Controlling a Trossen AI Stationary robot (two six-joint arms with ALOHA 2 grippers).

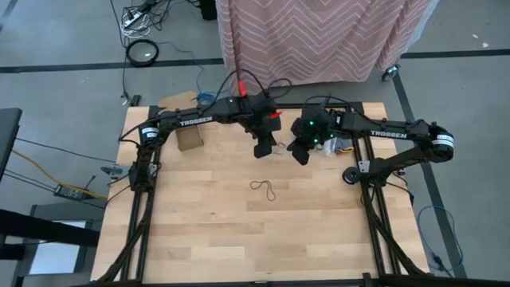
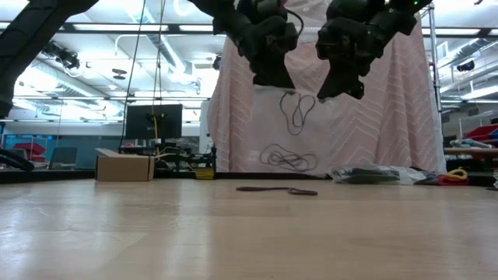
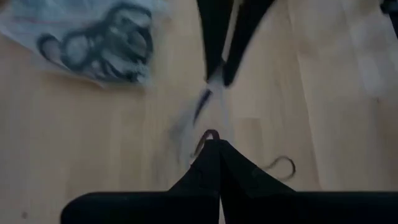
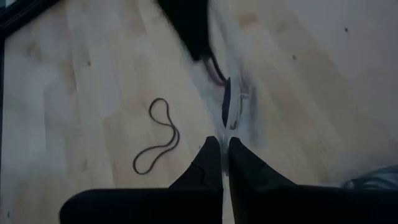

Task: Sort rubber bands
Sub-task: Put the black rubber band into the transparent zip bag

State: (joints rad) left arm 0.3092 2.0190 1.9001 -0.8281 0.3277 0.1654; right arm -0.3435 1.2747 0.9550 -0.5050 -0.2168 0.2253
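A clear plastic bag [image 2: 299,136] hangs between my two grippers above the far middle of the table. Black rubber bands [image 2: 289,160] sit inside it, one loop [image 2: 296,113] higher up. My left gripper [image 1: 263,150] and my right gripper [image 1: 300,155] face each other closely, both shut on the bag's top. One dark rubber band [image 1: 264,189] lies flat and loose on the wood nearer the front; the right wrist view also shows this band [image 4: 158,143]. My left gripper pinches the bag's upper edge [image 3: 213,127] between its two fingers, slanting down from the table's left. The film runs in a narrow strip from its fingertips toward the other gripper. The bag hangs below. My right gripper pinches the bag's upper edge [image 4: 229,124] between its two fingers, slanting down from the table's right, opposite the left gripper's fingers [image 4: 193,31]. The bag hangs below; whether its bottom touches the table I cannot tell.
A small cardboard box [image 1: 190,139] stands at the far left. Another clear bag with dark contents [image 2: 373,175] and small red and yellow items [image 2: 455,177] lie at the far right by the right arm. Open wood spreads across the near half of the table [image 1: 255,239].
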